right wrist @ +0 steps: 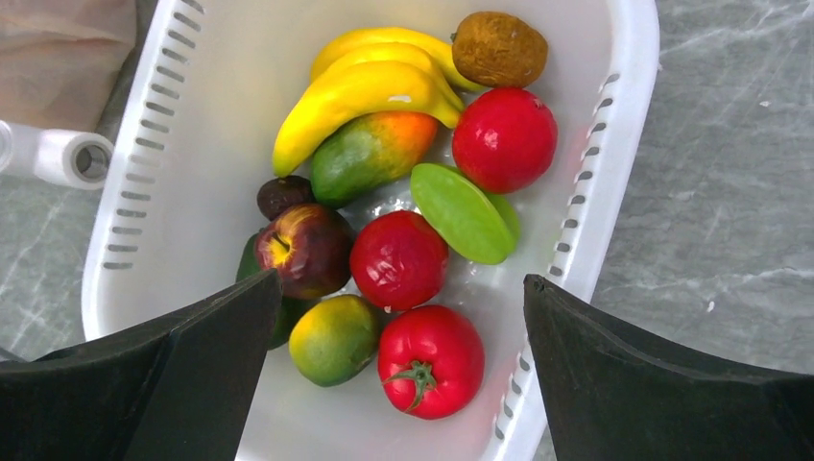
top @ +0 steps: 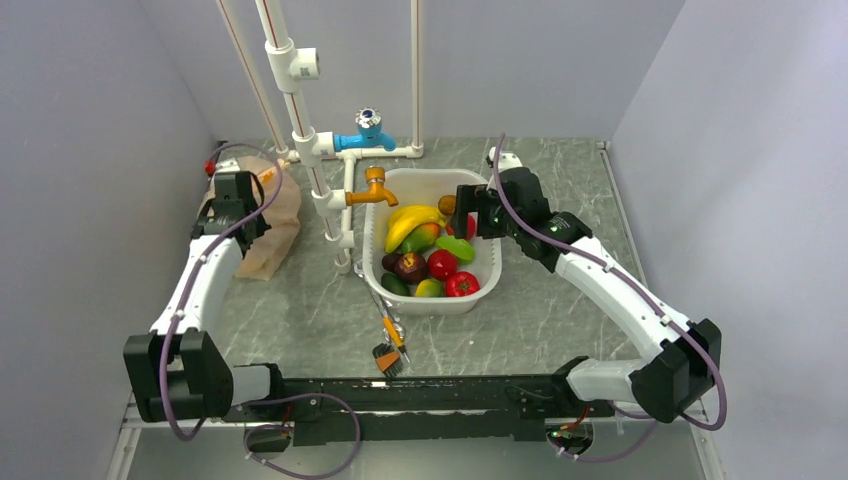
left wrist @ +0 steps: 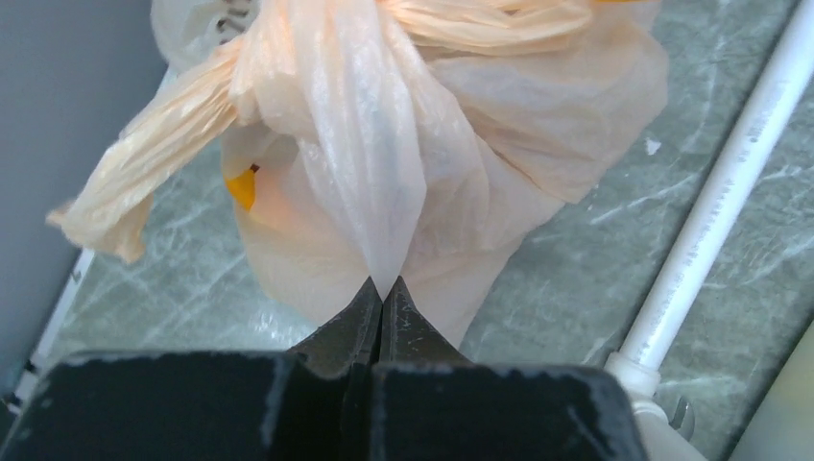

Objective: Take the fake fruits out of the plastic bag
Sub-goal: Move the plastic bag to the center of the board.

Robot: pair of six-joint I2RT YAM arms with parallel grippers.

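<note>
- plastic bag [top: 268, 215]: far-left on desk [top: 300, 310], bunched.
- left hand [left wrist: 382, 288]: fully closed, pinching a fold of bag film.
- right hand [right wrist: 401, 283]: wide open, empty, above white basin [right wrist: 614, 144].
- fake fruits: many in white basin; prob. more inside bag.
- Risk: grip is on thin film only, so a pull may tear it or slip off, or drag the bag unopened.
- Views: left wrist shows the pinch; top view doesn't.

Marbled table [top: 560, 330] with plastic bag [top: 280, 232] and basin [top: 441, 304]
</note>
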